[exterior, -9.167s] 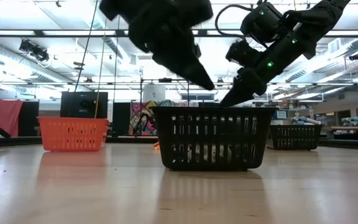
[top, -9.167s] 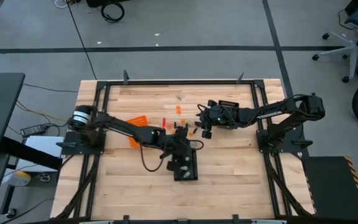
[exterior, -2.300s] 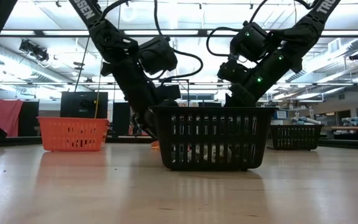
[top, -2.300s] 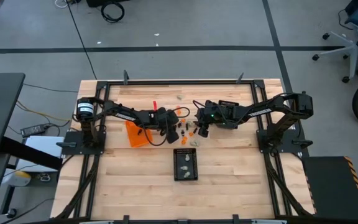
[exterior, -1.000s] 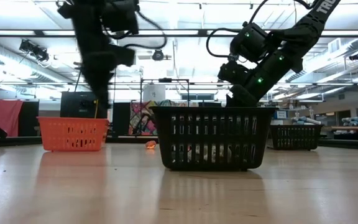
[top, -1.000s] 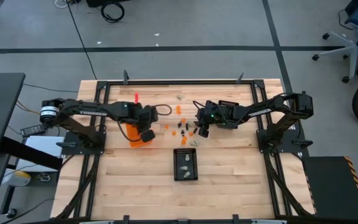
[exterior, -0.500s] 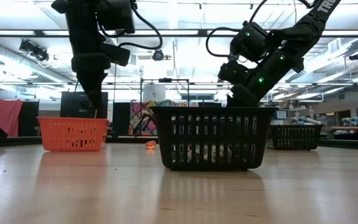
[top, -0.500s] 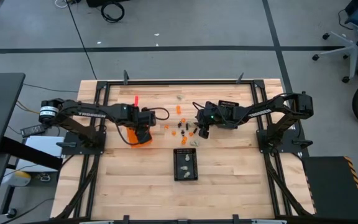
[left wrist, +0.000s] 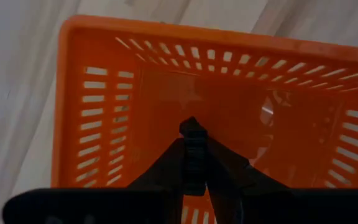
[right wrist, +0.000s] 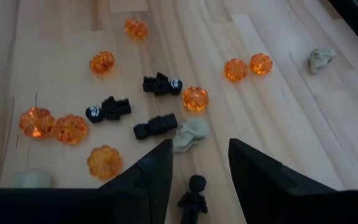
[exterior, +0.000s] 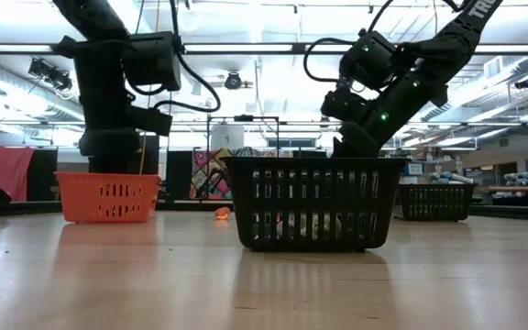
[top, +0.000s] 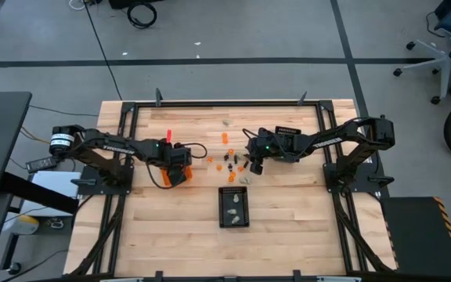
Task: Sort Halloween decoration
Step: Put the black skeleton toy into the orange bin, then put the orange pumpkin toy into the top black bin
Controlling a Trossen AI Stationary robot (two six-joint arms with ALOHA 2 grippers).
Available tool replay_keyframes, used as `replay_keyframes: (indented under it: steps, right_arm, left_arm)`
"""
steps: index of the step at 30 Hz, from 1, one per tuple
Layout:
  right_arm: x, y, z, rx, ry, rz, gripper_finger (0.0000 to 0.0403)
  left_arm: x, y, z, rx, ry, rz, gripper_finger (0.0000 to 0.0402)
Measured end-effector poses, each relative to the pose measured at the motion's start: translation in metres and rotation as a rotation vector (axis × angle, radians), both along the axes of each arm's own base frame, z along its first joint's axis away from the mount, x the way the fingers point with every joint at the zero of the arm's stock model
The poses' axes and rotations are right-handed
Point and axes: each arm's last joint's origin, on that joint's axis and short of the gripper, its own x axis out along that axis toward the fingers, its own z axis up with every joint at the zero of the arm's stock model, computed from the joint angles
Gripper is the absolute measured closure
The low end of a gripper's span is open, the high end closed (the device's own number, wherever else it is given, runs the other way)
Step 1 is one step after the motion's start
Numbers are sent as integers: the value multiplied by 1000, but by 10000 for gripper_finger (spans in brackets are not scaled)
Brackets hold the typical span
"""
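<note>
The Halloween decoration (top: 227, 159) lies loose on the wood at mid-table: orange pumpkins (right wrist: 194, 98), black figures (right wrist: 156, 126) and a pale skull (right wrist: 190, 134). My right gripper (right wrist: 197, 162) hangs open just above them, with one black figure (right wrist: 193, 188) on the table between its fingers. My left gripper (left wrist: 192, 127) points down into the orange bin (top: 165, 176). Its fingertips are slightly apart, with a black figure between them. In the low view the bin's wall (exterior: 108, 197) hides its tips.
A black mesh bin (top: 234, 206) holding pale pieces stands toward the near edge at the middle. A second black bin (top: 286, 131) stands at the far right under my right arm. A dark metal frame (top: 225, 103) runs round the table.
My left gripper has moved from over the black mesh bin toward the table's left edge and down into the orange bin.
</note>
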Motion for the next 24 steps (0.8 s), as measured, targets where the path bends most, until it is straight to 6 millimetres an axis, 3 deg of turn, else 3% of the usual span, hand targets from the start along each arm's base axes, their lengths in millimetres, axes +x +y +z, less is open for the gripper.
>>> replay_keyframes:
  steps: [5, 12, 18, 24]
  right_arm:
    - [0, 0, 0, -1, -6, 0, 243]
    - [0, 0, 0, -1, -6, 0, 243]
    - [0, 0, 0, -1, -6, 0, 243]
    - [0, 0, 0, -1, -6, 0, 243]
  left_arm:
    - [0, 0, 0, 3, -7, 10, 322]
    - [0, 0, 3, 3, 10, 10, 242]
    - [13, 3, 35, 12, 0, 8, 208]
    - [36, 6, 57, 99, -173, -62, 208]
